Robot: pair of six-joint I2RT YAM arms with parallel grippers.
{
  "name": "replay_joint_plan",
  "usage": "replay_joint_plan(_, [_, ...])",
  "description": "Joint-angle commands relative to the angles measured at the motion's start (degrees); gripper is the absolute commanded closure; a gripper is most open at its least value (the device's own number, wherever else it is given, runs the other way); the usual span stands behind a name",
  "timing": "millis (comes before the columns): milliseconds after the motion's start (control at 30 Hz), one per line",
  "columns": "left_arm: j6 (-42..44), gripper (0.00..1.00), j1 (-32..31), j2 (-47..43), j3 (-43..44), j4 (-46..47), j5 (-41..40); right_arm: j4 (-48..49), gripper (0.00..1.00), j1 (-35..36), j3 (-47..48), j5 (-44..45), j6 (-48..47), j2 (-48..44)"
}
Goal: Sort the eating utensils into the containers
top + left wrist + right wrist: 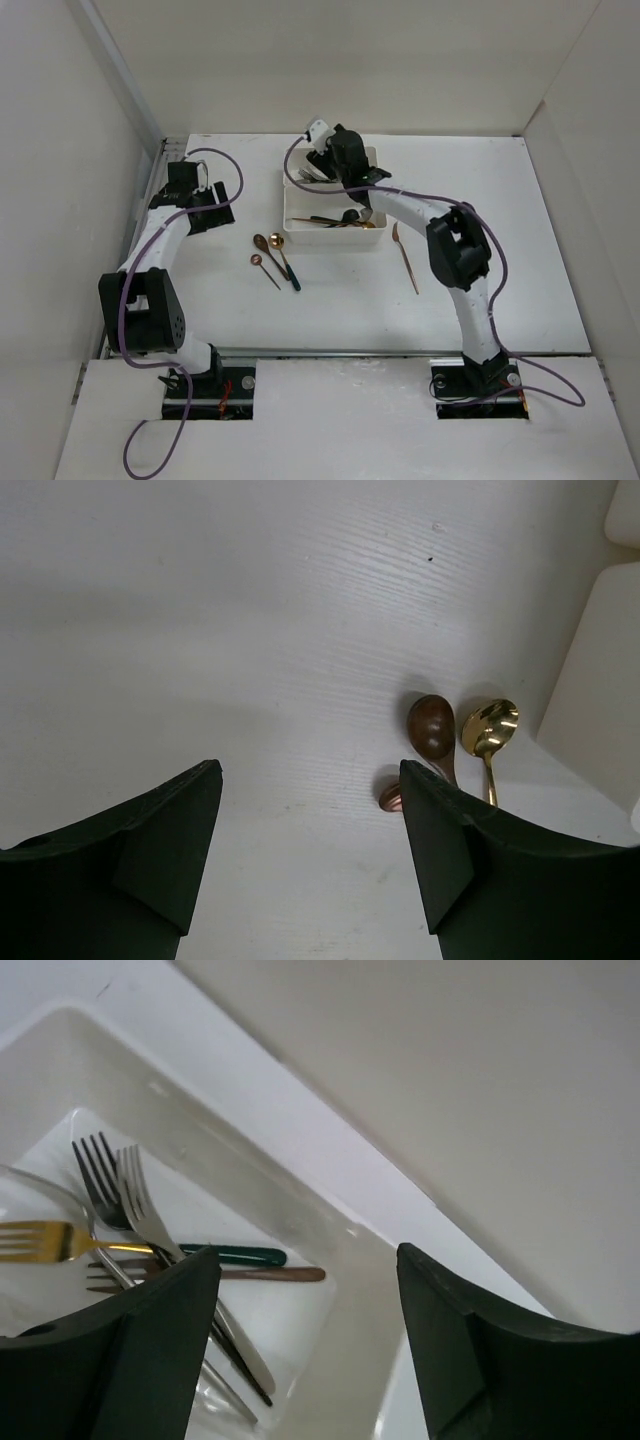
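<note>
left tool [310,780]: spread wide, nothing between the fingers, hanging over the bare desk [200,600]. three loose spoons lie ahead of it and to its right: a brown spoon [430,725], a gold spoon [490,725] just beside it, and a small copper spoon [391,798] close against the right finger. their handles run back behind that finger and are hidden in the wrist view.

right tool [308,1260]: spread, empty, over a white tray [280,1130]. the forks [140,1195] lie crossed below it and to its left. which of the two trays this is, i cannot tell. one lone copper fork [405,257] lies on the desk well apart from both tools.

judgement: the step in hand is working the forks in the white tray with the right tool.

- to fetch a loose spoon later, shift the left tool right and forward until one handle alone sits in the gap.
- take the handle, not the bowl. the bowls crowd each other.
- turn the fingers square across the handle.
- go low before you close. the handles are slim and lie flat.
- expect the small copper spoon to be nudged first.
- lift the right tool straight up before it travels, so the tray rim is not caught.
</note>
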Motion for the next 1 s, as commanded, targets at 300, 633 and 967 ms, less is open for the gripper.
replay_joint_plan(300, [-1.1, 0.31, -0.2, 3.3, 4.0, -0.4, -0.6, -35.5, 0.15, -12.7, -32.6, -12.3, 39.5, -36.0])
replay_joint_plan(633, [-1.7, 0.33, -0.2, 7.1, 6.9, -2.1, 1.0, -33.7, 0.24, -14.5, -43.7, -12.3, 48.4, -35.5])
replay_joint_plan(967, [-1.1, 0.33, -0.2, 5.3, 7.5, -2.6, -1.2, -39.4, 0.70, -13.4, -35.8, -8.9, 47.2, -21.5])
